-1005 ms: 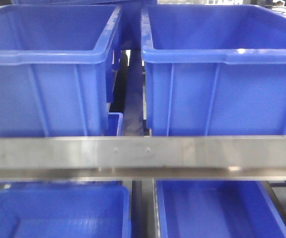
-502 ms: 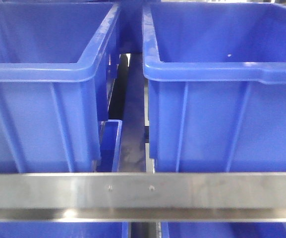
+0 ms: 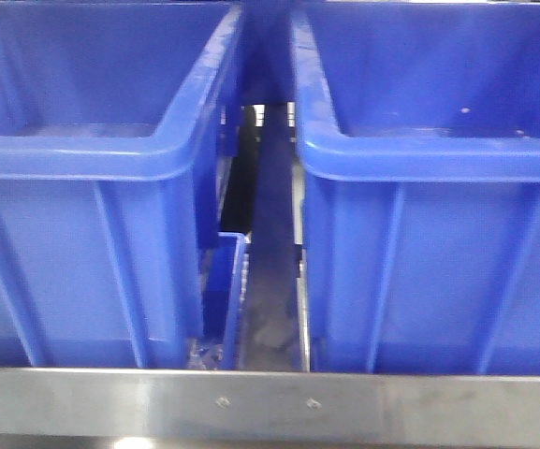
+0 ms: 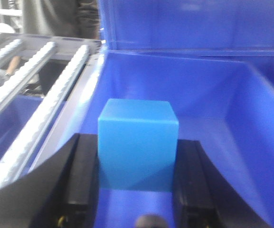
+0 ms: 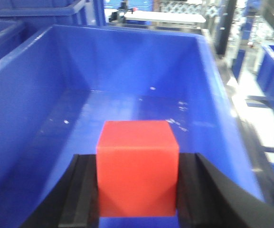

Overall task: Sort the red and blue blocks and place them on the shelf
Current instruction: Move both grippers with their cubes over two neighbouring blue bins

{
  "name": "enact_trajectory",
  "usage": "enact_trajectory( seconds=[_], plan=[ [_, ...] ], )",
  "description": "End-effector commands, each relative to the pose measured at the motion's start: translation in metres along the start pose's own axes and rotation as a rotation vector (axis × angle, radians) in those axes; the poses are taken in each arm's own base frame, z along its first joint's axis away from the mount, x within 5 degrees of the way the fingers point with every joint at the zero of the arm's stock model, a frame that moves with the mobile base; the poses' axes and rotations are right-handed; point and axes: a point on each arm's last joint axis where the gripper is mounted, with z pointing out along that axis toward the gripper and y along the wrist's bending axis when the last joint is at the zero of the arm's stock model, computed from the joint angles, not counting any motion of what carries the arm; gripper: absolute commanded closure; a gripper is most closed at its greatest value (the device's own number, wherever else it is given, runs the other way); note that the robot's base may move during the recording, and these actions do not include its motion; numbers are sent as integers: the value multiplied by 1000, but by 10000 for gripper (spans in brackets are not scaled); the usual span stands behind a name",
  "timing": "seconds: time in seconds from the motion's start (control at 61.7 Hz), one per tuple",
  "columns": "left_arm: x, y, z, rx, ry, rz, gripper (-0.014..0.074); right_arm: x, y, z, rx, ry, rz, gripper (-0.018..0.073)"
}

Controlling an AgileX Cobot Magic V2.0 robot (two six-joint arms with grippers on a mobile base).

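Note:
In the left wrist view my left gripper is shut on the blue block, a light-blue cube held over the inside of a large blue bin. In the right wrist view my right gripper is shut on the red block, held above the floor of another blue bin. The front view shows the shelf's steel front rail low in the frame, with the left bin and the right bin on it; neither gripper nor block appears there.
White roller tracks of the rack run along the left of the left bin. A narrow gap with a smaller blue bin edge separates the two bins. More bins and rack parts lie to the right of the right bin.
In the front view the steel rail has dropped from mid-frame to the bottom edge, the lower bins have left the frame, and the two upper bins look larger and show more of their insides.

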Motion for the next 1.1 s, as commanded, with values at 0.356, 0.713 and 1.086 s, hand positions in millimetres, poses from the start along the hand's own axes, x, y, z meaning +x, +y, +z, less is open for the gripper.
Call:
enact_trajectory(
  seconds=[0.356,0.713,1.086],
  plan=[
    [-17,-1,0,1,-106,-12,472,-17,-1,-1,8,-107,-12,447],
    [-17,-1,0,1,-106,-12,472,-17,-1,-1,8,-107,-12,447],
    [-17,-1,0,1,-106,-12,472,-17,-1,-1,8,-107,-12,447]
  ],
)
